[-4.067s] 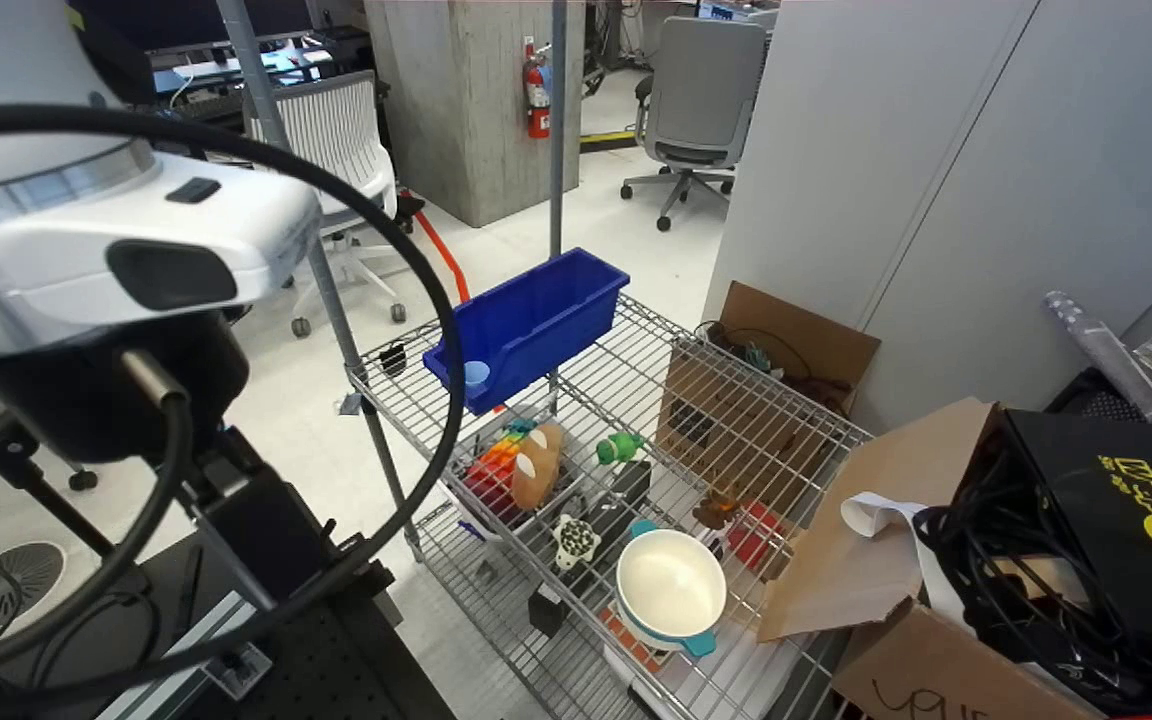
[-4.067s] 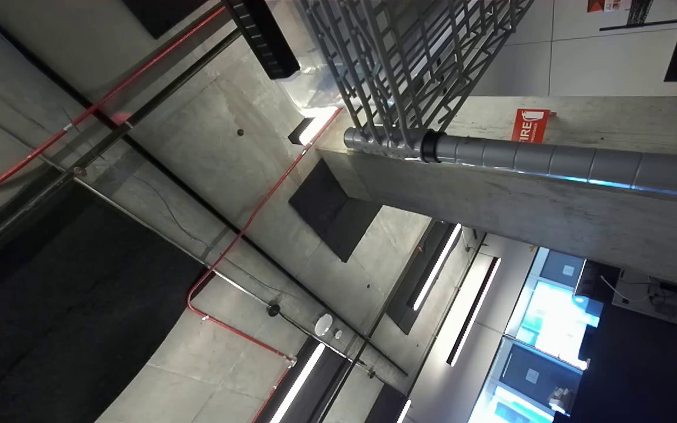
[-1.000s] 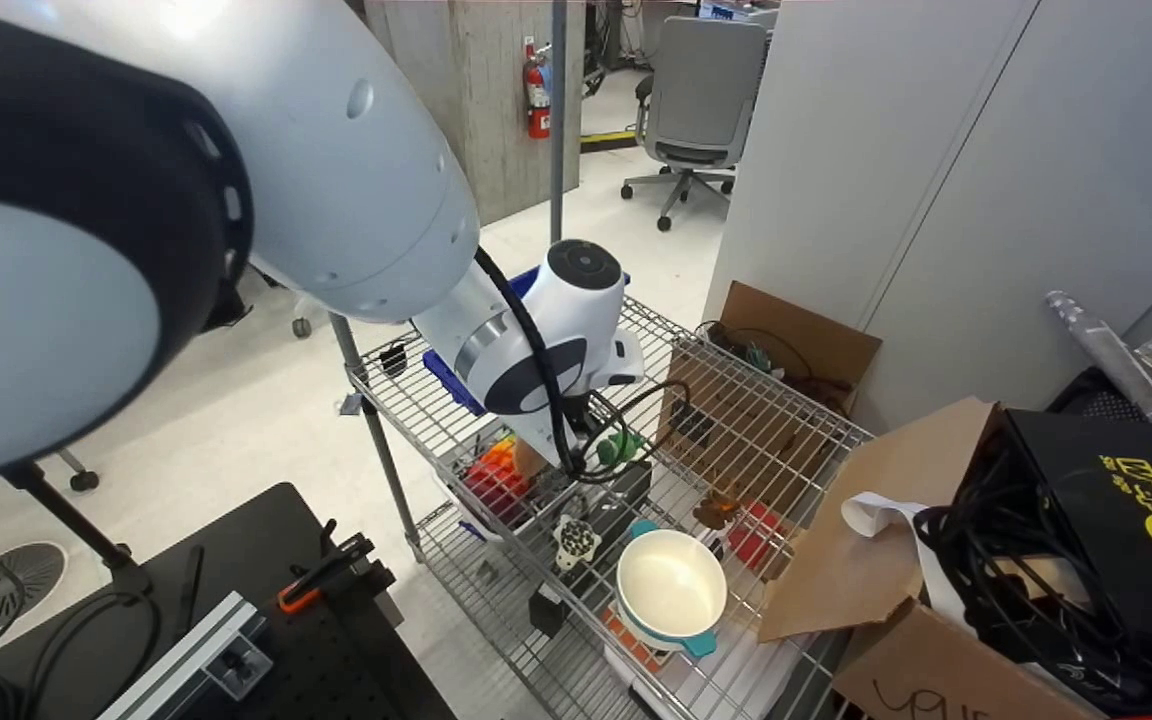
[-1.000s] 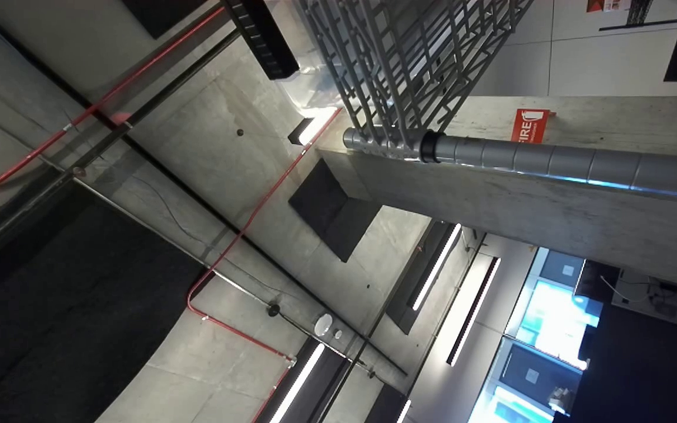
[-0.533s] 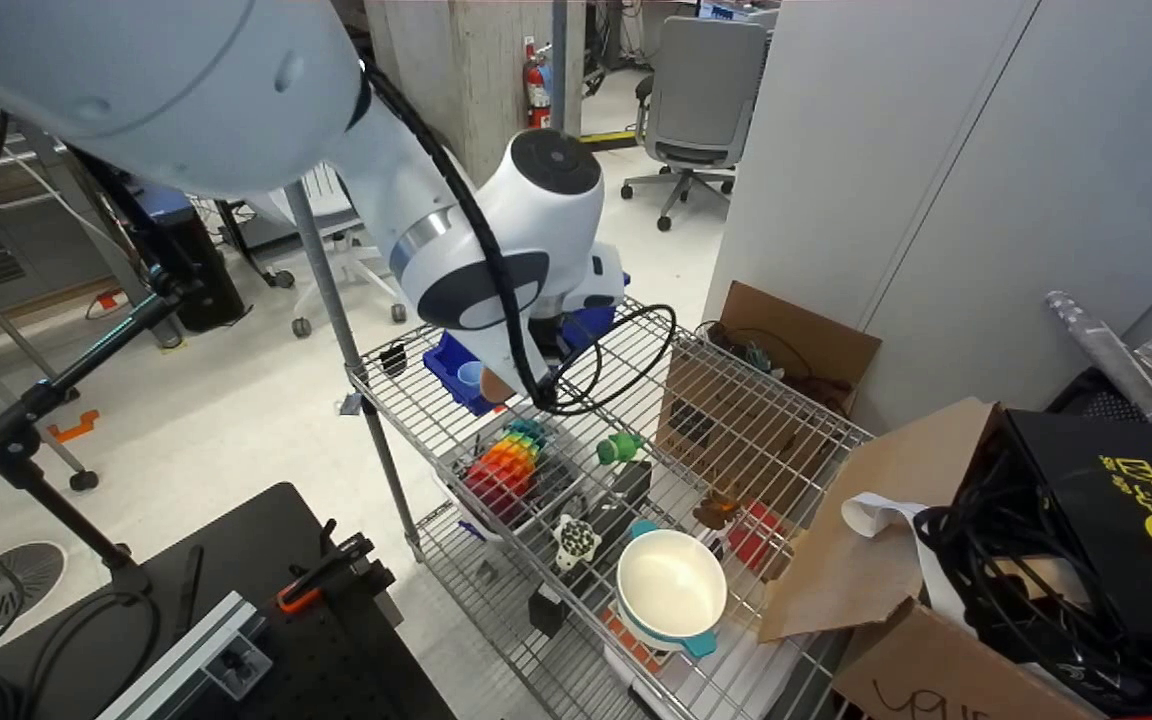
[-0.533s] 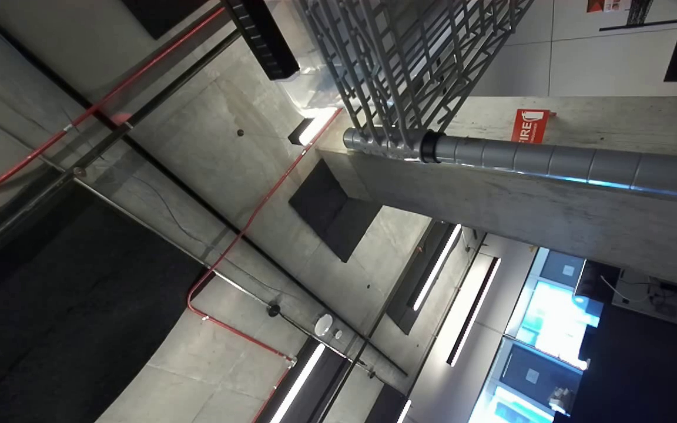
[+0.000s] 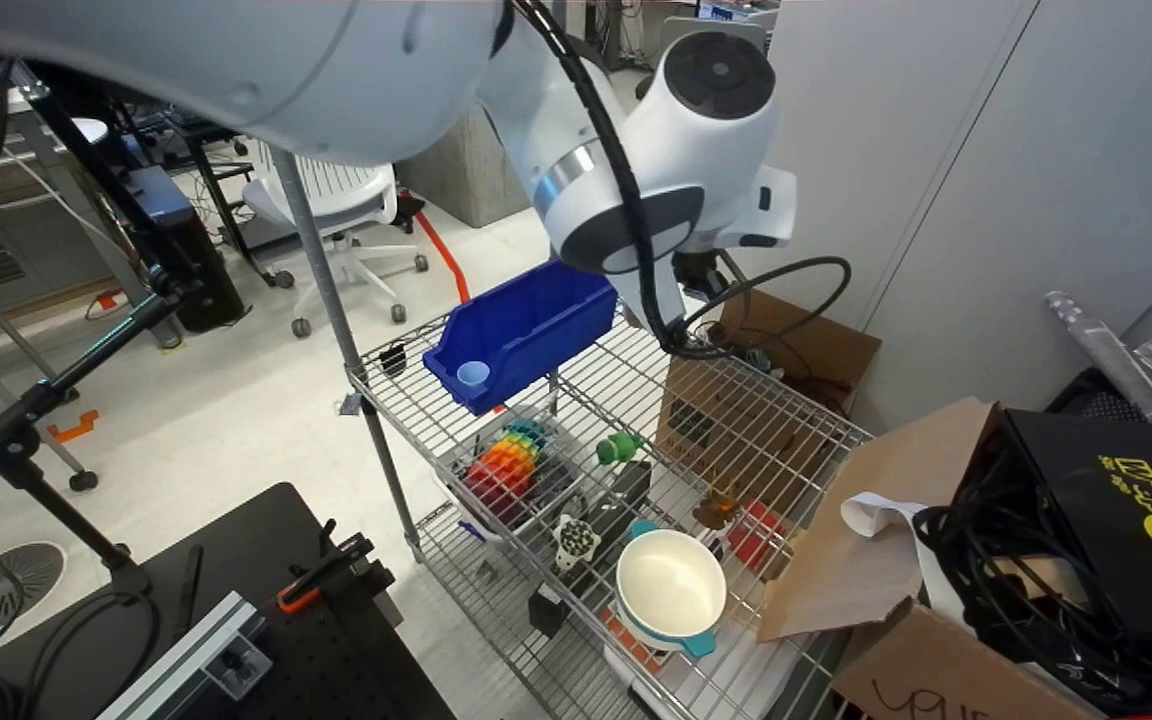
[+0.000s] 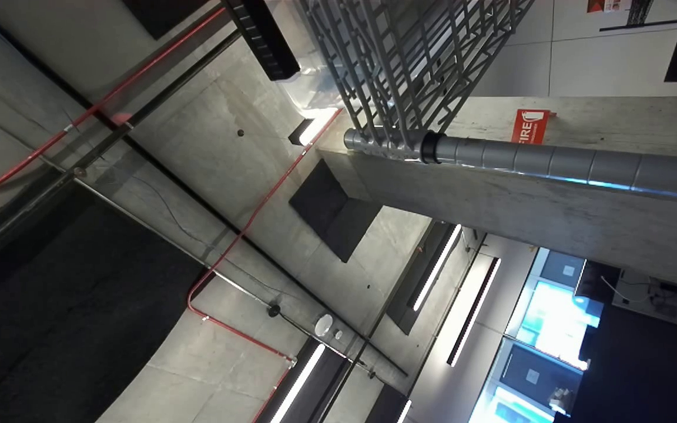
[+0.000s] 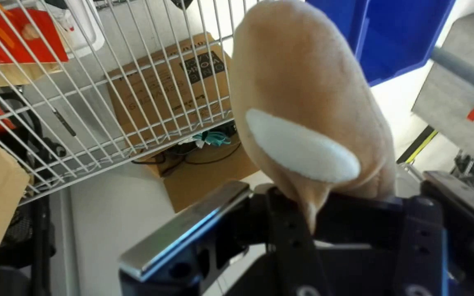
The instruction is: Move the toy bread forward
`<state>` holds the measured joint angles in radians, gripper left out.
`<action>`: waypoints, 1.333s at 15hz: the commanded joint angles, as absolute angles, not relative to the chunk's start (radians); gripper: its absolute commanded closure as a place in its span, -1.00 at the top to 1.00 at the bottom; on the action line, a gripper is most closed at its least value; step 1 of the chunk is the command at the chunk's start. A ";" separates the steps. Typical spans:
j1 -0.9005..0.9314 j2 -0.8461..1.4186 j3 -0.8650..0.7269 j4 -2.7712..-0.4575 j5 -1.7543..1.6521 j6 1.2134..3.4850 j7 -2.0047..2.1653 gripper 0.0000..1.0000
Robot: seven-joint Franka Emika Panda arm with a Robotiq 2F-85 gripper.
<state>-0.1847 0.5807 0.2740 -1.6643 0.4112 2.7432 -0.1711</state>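
The toy bread [image 9: 311,74] is brown and rounded, with a pale oval patch on its side, and fills the upper middle of the wrist view. Its lower end is pinched by my gripper [image 9: 317,205], which is shut on it, with a fold of the bread squeezed out between the dark fingers. No shelf wire touches the bread in that view; it hangs above the rack. In an exterior view the arm's wrist [image 7: 701,210] hides the bread and the fingertips, near the rack's far edge.
A blue bin [image 7: 526,330] with a small light-blue cup [image 7: 473,373] stands on the wire shelf [image 7: 636,400]. A white pot [image 7: 671,583], a green toy [image 7: 619,448] and an open cardboard box [image 7: 896,560] are nearby. An exterior view shows mostly ceiling and a wire rack [image 8: 409,64].
The arm came down over the bread, which lay by the rainbow-coloured thing, took hold of it and lifted it. In the last half second it moved up and right, uncovering the blue bin.
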 commanded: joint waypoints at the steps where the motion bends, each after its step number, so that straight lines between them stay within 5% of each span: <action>1: -0.108 0.781 0.184 -1.412 0.394 2.759 -0.004 -1.00; 20: 0.049 1.467 -0.095 -0.589 0.211 2.445 0.512 -1.00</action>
